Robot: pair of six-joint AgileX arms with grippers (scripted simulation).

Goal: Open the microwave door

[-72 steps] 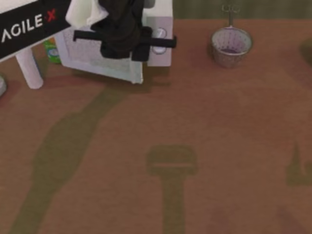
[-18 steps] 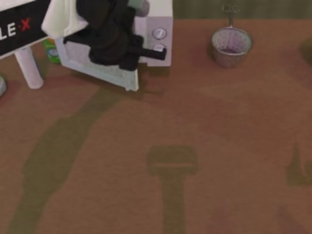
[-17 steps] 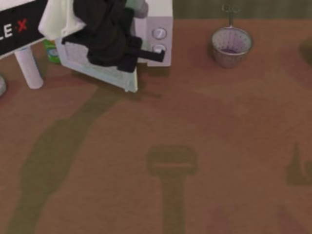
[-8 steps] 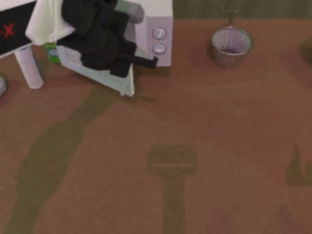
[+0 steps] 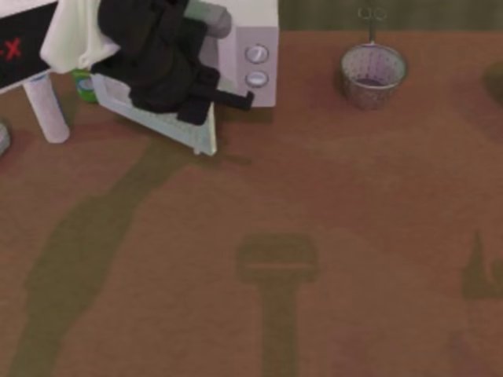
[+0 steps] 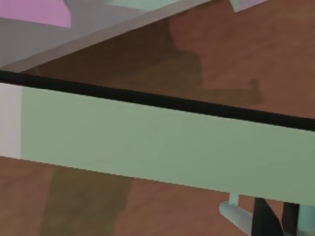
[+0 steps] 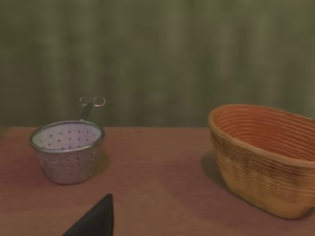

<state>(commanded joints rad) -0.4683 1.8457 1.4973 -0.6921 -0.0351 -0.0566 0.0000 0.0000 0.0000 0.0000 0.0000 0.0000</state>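
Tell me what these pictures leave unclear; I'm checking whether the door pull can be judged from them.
- Top view: left gripper covers most of the microwave door; handle contact hidden.
- Top view: microwave interior hidden by the arm.
- Left wrist view: door edge fills the frame; only jaw tips seen.
- Right gripper: only a dark tip shows.

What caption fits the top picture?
Left hand at the microwave door, swung partly open from the microwave; strainer beside.

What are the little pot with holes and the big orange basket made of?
The pot looks like shiny metal: silvery rim, punched holes, wire loop handle. The basket looks like woven straw or wicker: matte ribbed coils around its wall. Both are rendered, so this is only how they look.
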